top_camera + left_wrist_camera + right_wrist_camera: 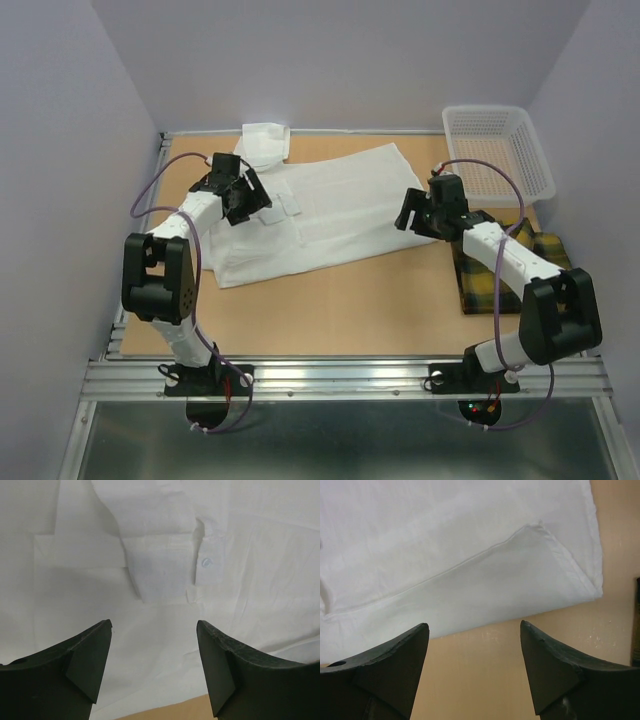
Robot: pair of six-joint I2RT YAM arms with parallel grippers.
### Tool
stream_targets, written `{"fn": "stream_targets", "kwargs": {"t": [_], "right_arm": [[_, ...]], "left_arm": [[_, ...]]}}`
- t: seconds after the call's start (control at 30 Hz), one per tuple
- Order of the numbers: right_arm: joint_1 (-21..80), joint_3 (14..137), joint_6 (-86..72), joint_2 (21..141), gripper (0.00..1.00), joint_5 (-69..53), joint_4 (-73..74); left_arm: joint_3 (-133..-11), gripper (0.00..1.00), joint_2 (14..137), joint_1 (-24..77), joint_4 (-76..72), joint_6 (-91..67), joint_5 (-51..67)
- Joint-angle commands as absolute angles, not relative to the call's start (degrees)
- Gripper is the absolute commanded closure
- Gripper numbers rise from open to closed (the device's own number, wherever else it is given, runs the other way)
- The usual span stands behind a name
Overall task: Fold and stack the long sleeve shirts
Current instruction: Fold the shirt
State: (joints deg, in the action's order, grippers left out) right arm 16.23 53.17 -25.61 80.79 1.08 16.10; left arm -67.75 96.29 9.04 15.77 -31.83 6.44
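– White shirt (pixel 330 210), where is it?
– Flat on the table (pixel 330 310), long axis left to right: chest and buttoned cuff below the left gripper (pixel 154 625), hem corner just ahead of the right gripper (pixel 474 625).
– Jaws?
– Both parted wide, gripping nothing.
– Its look?
– Plain, softly creased, partly folded; the plaid shirt (pixel 478 290) lies folded under the right arm.

Two shirts are counted: one white shirt (pixel 320 215) at the centre of the frame and one plaid shirt (pixel 474 288) at the right. One basket (pixel 497 155) is seen at the upper right. Two arms are counted, a left arm (pixel 165 270) and a right arm (pixel 530 275), on one table (pixel 330 300).
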Motion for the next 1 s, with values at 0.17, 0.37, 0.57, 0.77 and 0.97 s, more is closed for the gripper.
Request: {"fn": "stream_targets", "kwargs": {"t": [0.17, 0.37, 0.57, 0.77, 0.97], "right_arm": [[16.26, 61.87, -29.79, 87.89, 0.23, 5.54, 15.29], [16.26, 61.09, -29.62, 86.93, 0.23, 4.92, 15.29], [16.26, 59.07, -30.41, 85.78, 0.23, 4.74, 15.29], [16.26, 58.18, -30.5, 85.34, 0.23, 5.01, 15.29], [16.26, 58.18, -30.41, 84.82, 0.23, 5.19, 15.29]], "left_arm": [[-75.14, 0.21, 104.32, 9.67, 10.81, -33.49, 7.21], [-77.34, 0.22, 107.49, 9.67, 12.13, -34.8, 4.93], [-76.29, 0.24, 108.98, 9.67, 11.78, -35.07, 4.92], [-76.99, 0.35, 111.27, 9.76, 10.37, -35.16, 6.59], [-77.87, 0.45, 112.76, 9.84, 10.2, -35.33, 7.12]]}}
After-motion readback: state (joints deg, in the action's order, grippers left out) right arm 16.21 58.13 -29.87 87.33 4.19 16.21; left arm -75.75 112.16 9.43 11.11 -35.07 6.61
